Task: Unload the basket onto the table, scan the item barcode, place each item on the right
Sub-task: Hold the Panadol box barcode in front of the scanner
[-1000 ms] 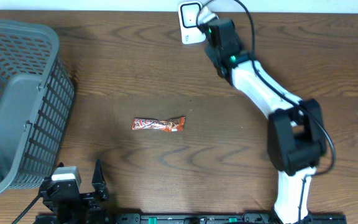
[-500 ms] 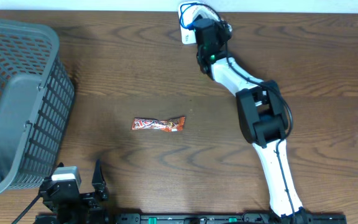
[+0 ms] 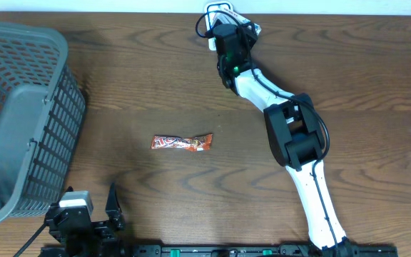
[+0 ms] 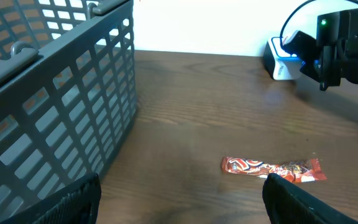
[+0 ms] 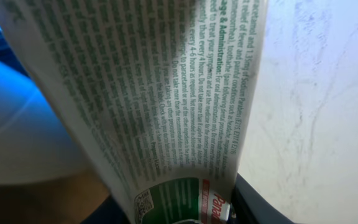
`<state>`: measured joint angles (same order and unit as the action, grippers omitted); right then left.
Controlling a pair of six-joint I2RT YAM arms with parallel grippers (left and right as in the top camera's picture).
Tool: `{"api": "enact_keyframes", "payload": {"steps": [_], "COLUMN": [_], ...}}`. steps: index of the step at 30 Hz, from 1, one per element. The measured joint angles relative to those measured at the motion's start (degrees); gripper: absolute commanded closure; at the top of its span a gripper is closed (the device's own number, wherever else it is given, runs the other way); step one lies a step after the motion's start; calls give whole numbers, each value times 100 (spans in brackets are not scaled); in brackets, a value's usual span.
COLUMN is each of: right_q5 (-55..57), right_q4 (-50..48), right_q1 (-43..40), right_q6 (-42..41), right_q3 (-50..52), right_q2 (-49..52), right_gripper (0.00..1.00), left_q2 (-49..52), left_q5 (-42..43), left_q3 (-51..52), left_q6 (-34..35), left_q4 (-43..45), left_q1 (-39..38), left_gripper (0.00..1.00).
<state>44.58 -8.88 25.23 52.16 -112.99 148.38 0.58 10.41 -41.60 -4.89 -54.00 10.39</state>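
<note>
A printed packet (image 5: 160, 93) is gripped by the right fingers (image 5: 253, 202) beside the scanner (image 4: 277, 62) at the desk's (image 3: 155, 86) far edge. Its long axis is steeply tilted, with the green-banded end nearest those fingers. The left fingers (image 4: 297, 202) are spread open.

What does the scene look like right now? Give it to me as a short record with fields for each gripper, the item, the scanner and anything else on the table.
right gripper: shut on the printed packet, up against the scanner
scanner: white, at the far edge of the table
left gripper: open, holding nothing, at the near edge
candy bar: lying flat mid-table, untouched
basket: dark grey, on the left side
barcode: a small square code by the packet's green band, near the fine print
</note>
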Motion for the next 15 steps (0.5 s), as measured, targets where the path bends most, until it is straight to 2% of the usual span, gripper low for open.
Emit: {"api": "enact_keyframes", "payload": {"steps": [8, 15], "right_q5": [103, 22], "right_q4": [1117, 3025], "right_q1": [125, 212], "right_q6": [-243, -1215], "right_q3": [-66, -52], "right_q2": [-188, -1005], "right_gripper": [66, 69], "left_q2": [0, 0], "left_q5": [0, -2], "left_q3": [0, 0], "left_q6": [0, 0], "left_q4": [0, 0], "left_q1": [0, 0], "left_gripper": [16, 16]}}
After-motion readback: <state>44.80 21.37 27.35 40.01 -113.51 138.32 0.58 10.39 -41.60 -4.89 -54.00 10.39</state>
